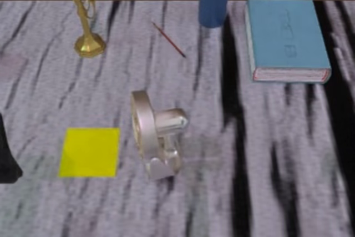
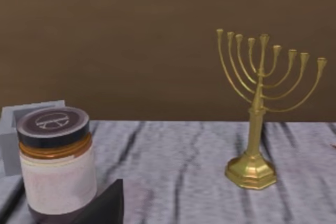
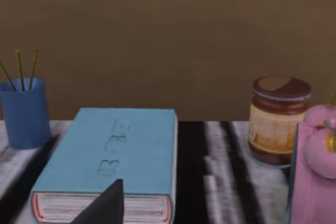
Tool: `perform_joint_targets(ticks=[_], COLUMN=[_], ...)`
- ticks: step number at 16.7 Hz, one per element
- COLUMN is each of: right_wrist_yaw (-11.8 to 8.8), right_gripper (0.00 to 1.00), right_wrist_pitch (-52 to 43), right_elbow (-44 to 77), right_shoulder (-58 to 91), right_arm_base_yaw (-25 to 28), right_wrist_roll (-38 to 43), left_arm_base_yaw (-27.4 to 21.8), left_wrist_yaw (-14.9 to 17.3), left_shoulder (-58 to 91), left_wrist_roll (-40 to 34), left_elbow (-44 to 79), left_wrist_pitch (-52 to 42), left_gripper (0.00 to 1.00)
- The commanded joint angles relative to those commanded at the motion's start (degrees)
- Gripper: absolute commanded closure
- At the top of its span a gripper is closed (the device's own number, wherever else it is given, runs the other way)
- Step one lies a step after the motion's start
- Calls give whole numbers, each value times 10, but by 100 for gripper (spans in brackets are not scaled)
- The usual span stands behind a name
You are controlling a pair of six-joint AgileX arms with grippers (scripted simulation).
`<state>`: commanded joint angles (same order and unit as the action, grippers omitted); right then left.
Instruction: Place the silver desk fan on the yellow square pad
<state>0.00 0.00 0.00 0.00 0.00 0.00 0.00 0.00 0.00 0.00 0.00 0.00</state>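
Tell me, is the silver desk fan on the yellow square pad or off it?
Off. The silver desk fan stands on bare table right of the yellow square pad, with a gap between.

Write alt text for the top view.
A silver desk fan stands mid-table, just right of a flat yellow square pad and not on it. Along the far edge sit a gold candelabra, a blue pencil cup and a blue book.

The grey streaked table (image 1: 288, 154) carries a silver desk fan (image 1: 157, 136), yellow square pad (image 1: 90, 152), blue book (image 1: 285, 40), blue cup (image 1: 214, 2), gold candlestick (image 1: 86, 20) and red pencil (image 1: 168, 39).
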Motion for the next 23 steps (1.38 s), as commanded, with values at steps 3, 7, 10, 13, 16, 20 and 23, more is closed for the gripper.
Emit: perform_joint_targets(ticks=[3,7,10,13,16,20,23], right_wrist_yaw=[0,0,0,0,0,0,0], right_gripper=[0,0,0,0,0,0,0], right_wrist_pitch=[0,0,0,0,0,0,0], right_elbow=[0,0,0,0,0,0,0], right_shoulder=[0,0,0,0,0,0,0], right_arm_base_yaw=[0,0,0,0,0,0,0], right_wrist_roll=[0,0,0,0,0,0,0], left_arm_base_yaw=[-3,-35,-73,-119,-168,-231,-271], left_wrist_yaw=[1,7,10,10,9,5,3], left_shoulder=[6,89,213,373,549,783,937], left_wrist_roll=[-3,-41,-91,-154,-223,-315,-376], left_elbow=[5,85,195,334,489,699,842], left_wrist_pitch=[-5,-72,-161,-273,-398,-558,-660], left_gripper=[0,0,0,0,0,0,0])
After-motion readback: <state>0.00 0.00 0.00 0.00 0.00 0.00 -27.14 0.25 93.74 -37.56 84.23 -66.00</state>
